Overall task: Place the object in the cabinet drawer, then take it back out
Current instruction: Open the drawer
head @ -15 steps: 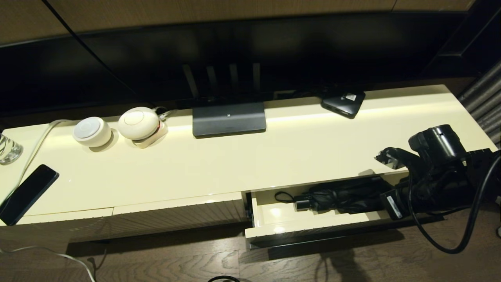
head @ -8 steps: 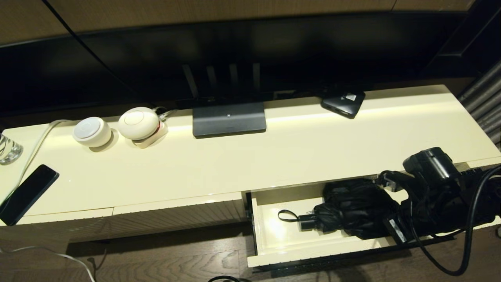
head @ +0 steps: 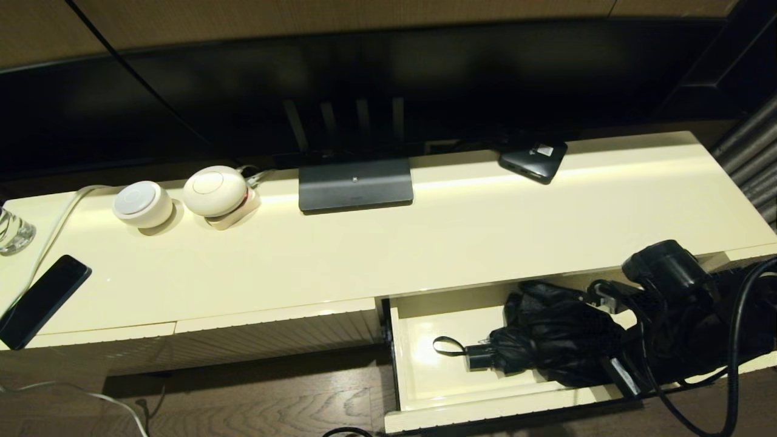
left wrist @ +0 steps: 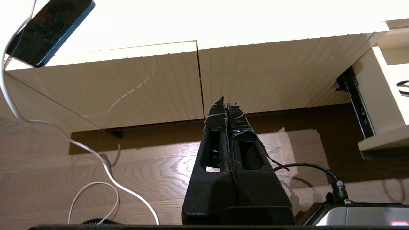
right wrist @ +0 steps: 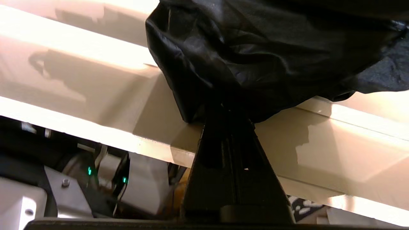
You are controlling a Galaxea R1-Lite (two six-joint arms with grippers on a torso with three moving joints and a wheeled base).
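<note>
Cream cabinet top [head: 425,243] over wooden floor [head: 243,406].

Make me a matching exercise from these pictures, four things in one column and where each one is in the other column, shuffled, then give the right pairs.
Things:
1. umbrella
2. phone
3. left claw
4. small black box

Places:
A. far left of the cabinet top
B. low before the closed ribbed fronts, shut on nothing
C. back of the cabinet top, toward the right
D. in the open drawer, beside the right claw

Pairs: 1-D, 2-A, 3-B, 4-C
</note>
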